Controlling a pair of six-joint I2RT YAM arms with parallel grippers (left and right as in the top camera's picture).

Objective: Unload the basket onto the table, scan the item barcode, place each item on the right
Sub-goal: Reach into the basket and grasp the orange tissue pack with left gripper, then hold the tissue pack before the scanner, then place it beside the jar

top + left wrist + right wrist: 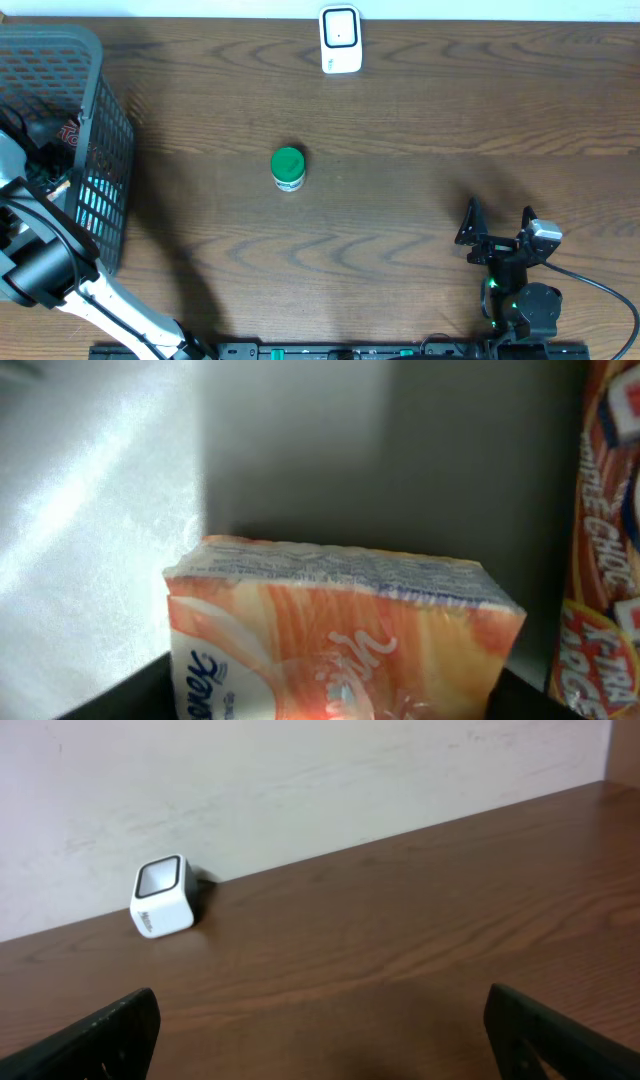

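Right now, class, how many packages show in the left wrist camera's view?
2: an orange tissue pack in the lower middle and a snack bag at the right edge. More may be hidden.

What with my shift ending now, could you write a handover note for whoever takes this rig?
Left gripper: in the basket, fingers either side of the orange tissue pack; grip unclear.
Right gripper: open, empty, near the front edge of the table.
Scanner at the far edge; green-lidded jar mid-table.
Done: reach into the basket. Left: lift the pack out, show its barcode to the scanner.
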